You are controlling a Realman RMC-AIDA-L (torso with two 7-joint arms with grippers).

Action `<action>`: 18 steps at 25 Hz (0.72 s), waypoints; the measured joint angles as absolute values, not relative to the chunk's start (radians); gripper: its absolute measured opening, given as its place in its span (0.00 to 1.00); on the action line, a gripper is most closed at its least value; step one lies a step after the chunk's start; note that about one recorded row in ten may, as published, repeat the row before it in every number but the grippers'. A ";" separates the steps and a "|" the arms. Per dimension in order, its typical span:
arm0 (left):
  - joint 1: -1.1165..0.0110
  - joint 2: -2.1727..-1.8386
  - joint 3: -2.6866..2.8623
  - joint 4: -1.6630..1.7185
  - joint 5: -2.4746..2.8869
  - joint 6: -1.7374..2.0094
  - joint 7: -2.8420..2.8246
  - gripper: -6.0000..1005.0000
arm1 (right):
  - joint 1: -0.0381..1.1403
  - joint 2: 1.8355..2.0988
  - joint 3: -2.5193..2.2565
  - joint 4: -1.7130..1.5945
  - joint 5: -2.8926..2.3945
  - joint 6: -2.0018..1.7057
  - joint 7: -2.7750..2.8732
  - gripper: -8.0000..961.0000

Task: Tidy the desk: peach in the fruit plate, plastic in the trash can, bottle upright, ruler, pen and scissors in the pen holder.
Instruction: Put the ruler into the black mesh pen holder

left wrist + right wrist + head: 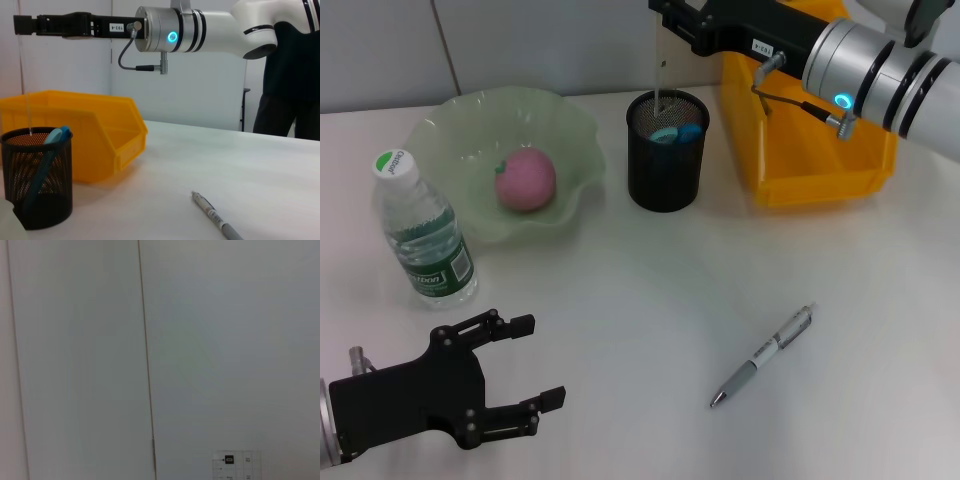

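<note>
Above the pen holder (666, 150), right hand (665, 12) dangling ruler (660, 75)

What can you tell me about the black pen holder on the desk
The pen holder is a round black wire-mesh cup with a solid rim, standing upright on the white desk between the green fruit plate and the yellow bin. Blue-handled scissors sit inside. A thin clear ruler hangs from the right gripper straight above, its lower end at the opening.
</note>
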State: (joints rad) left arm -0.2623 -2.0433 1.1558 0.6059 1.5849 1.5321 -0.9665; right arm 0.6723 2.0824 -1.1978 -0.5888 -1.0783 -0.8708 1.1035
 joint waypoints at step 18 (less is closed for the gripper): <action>-0.257 -2.045 1.155 0.603 1.577 1.543 -0.974 0.84 | 0.674 2.084 -1.195 -0.529 -1.078 -0.870 1.044 0.44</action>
State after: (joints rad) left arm -0.2565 -2.0447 1.1550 0.6028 1.5774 1.5432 -0.9741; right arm 0.6739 2.0836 -1.1949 -0.5285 -1.0782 -0.8700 1.0439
